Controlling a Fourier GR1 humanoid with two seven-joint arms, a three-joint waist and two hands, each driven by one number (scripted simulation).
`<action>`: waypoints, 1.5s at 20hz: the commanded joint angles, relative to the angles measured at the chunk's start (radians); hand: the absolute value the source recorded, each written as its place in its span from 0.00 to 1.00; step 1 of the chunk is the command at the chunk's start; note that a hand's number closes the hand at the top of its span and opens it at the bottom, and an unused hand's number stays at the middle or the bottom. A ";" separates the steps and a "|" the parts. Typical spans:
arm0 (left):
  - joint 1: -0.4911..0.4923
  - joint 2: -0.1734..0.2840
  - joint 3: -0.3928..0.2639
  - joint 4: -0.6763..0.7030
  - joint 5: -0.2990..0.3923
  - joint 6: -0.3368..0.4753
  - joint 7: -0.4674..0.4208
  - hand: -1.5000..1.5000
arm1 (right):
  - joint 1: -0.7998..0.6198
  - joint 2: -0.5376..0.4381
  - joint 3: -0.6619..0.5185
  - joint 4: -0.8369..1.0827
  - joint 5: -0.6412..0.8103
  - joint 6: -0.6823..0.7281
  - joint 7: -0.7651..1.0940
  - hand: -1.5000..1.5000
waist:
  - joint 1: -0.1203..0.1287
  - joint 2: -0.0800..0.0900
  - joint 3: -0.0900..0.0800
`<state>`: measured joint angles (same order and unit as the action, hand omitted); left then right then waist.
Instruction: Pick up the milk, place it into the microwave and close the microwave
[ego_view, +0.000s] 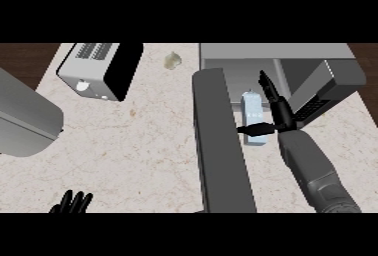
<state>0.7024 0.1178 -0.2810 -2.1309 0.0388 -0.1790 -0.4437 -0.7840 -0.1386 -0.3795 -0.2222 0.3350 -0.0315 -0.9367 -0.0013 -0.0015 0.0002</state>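
Milk (253, 116), pale blue carton, lies beside right robot hand (272, 107).

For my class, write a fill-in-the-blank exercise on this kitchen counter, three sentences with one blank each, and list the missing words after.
1. The milk lies beside the robot's ____ hand.
2. The microwave has its door standing ____.
3. The left hand rests at the view's ____ edge, fingers up.

Missing words: right; open; lower
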 joint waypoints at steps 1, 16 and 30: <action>-0.112 -0.028 -0.052 0.006 -0.029 0.021 0.100 0.00 | 0.097 -0.005 0.018 -0.049 -0.014 0.090 -0.028 0.00 | -0.026 -0.006 -0.001; -0.407 -0.108 -0.176 0.227 -0.217 0.069 0.318 1.00 | 0.557 -0.007 0.108 -0.567 -0.108 0.293 -0.006 0.00 | -0.040 -0.008 -0.002; -0.840 -0.118 -0.268 0.793 -0.284 0.033 0.333 1.00 | 0.903 -0.112 0.047 -1.041 -0.247 0.375 0.139 0.00 | -0.037 0.002 -0.002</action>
<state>-0.0536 0.0051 -0.4903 -1.5014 -0.2209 -0.1713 -0.0861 0.0412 -0.2054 -0.2980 -1.1616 0.1357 0.2912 -0.8175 -0.0430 -0.0013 -0.0017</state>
